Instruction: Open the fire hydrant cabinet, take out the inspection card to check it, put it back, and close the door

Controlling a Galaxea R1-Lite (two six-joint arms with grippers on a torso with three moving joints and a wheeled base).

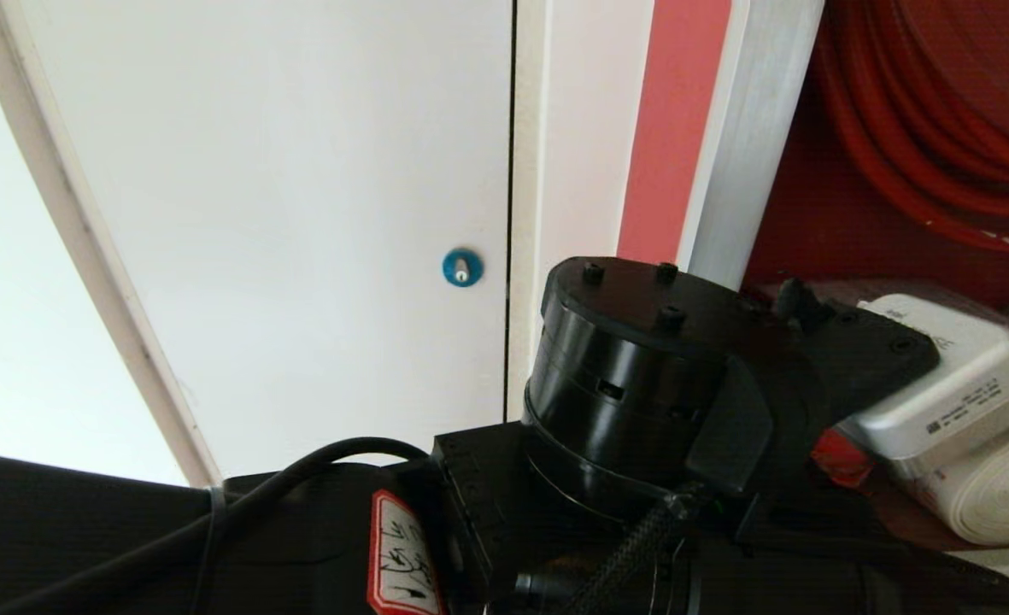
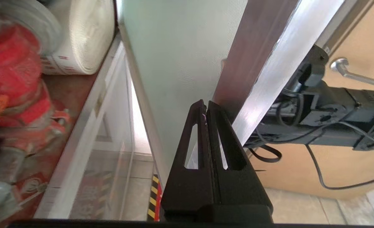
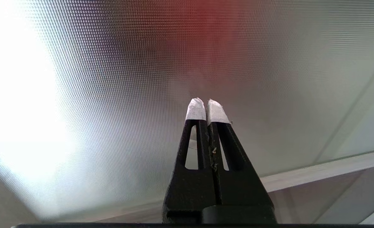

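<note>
The fire hydrant cabinet (image 1: 752, 128) stands open, its red inside showing the red hose reel (image 1: 940, 128), the white rolled hose (image 2: 82, 34) and the red hydrant valve (image 2: 12, 76). The door (image 2: 180, 63) is swung out and seen nearly edge-on, a pale pane beside its silver frame (image 2: 278, 63). My left gripper (image 2: 206, 106) is shut and empty, its tips at the pane close to that frame. In the head view only the left wrist (image 1: 641, 376) shows. My right gripper (image 3: 206, 107) is shut, its white-taped tips facing a dotted translucent pane (image 3: 110, 79). The inspection card is out of view.
A plain white door with a blue round lock (image 1: 461, 267) stands left of the cabinet. Past the door's frame, my right arm (image 2: 339, 110) hangs before a wooden door with a lever handle (image 2: 351, 71). Yellow-black hazard tape (image 2: 155, 199) marks the floor.
</note>
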